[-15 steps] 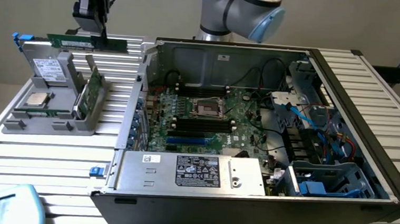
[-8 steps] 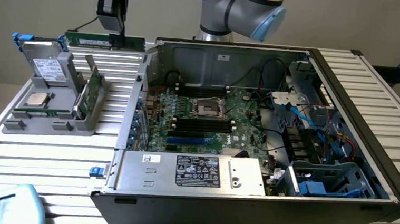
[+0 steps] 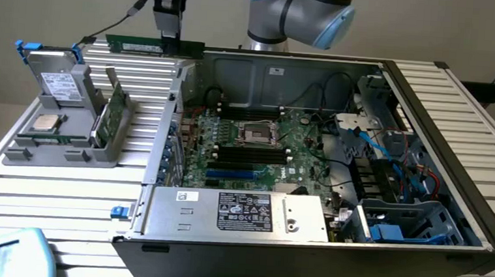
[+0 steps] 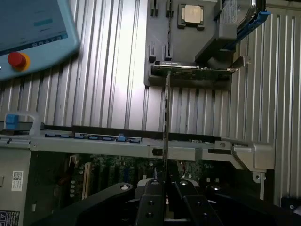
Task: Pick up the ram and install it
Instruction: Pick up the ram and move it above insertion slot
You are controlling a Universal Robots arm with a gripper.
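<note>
Dark-green, thin ram stick (image 3: 141, 45) hangs level above the far edge of the slatted metal worktop (image 3: 69, 191) — long axis along that edge — clamped between closed black fingers (image 4: 153, 202).

Dark-green ram (image 3: 136, 44) with pale label, black pincer (image 4: 165, 186), ribbed silver tabletop (image 3: 52, 190), green motherboard (image 3: 264, 146), grey arm (image 3: 281, 11) with light-blue caps, red button (image 4: 17, 60) on pale-blue pendant (image 4: 37, 28).

arm (image 3: 302, 11) – grey-blue joint at 12 o'clock in the exterior view. gripper (image 3: 169, 36) at 11 o'clock, pointing straight down. black fingers (image 4: 151, 200) pinched tight on the ram (image 4: 166, 117) — one pad per face.
</note>
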